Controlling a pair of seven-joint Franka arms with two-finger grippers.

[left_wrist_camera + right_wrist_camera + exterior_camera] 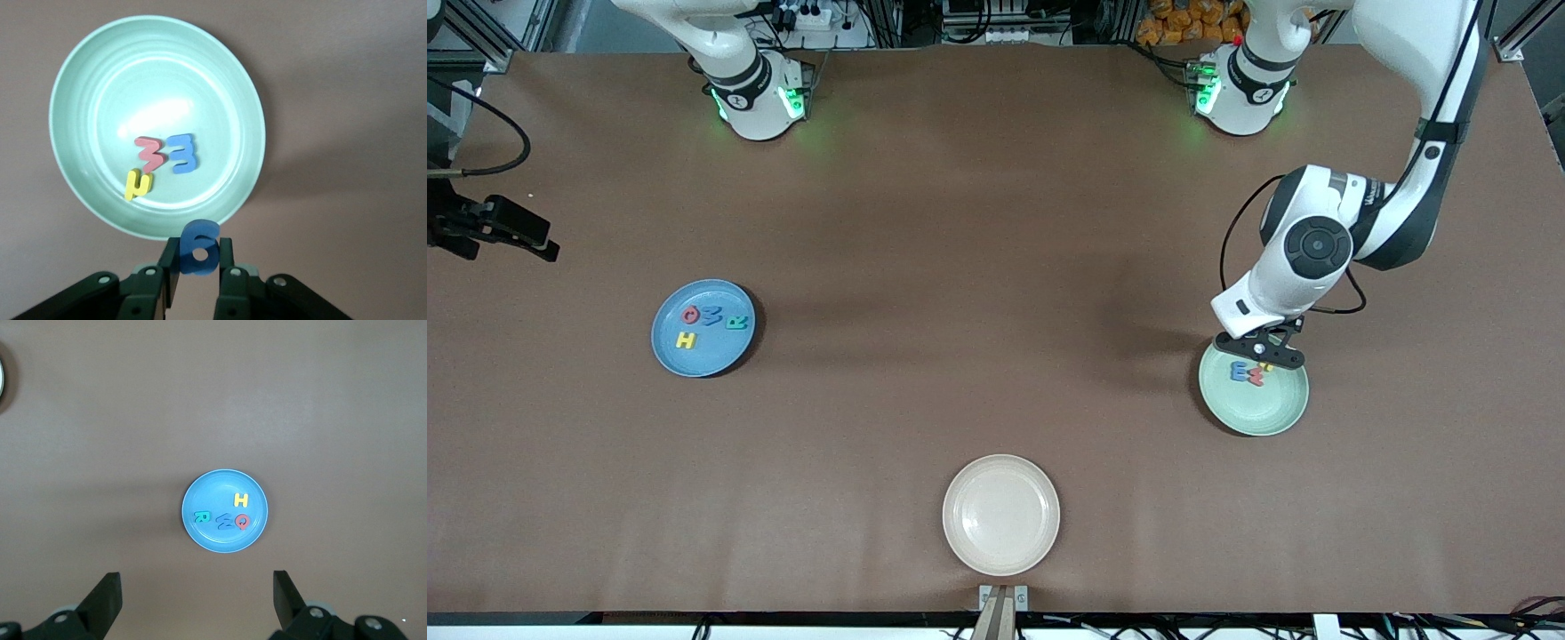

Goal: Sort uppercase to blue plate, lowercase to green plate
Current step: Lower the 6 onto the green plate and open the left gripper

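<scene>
My left gripper (198, 250) is shut on a blue lowercase g (199, 235) and hangs over the rim of the green plate (107, 87), on the side toward the robots' bases. In that plate (1267, 413) lie a red m (151, 153), a blue m (182, 153) and a yellow h (137, 185), close together. The blue plate (711, 360) at the right arm's end holds the uppercase letters: yellow H (686, 340), red Q (691, 314), blue W (711, 314), teal R (736, 322). My right gripper (197, 600) waits open and empty, high over bare table beside the blue plate (213, 490).
An empty beige plate (1001, 516) sits near the table's front edge, midway between the two coloured plates. Brown tabletop (978, 293) stretches bare between the plates and the arm bases.
</scene>
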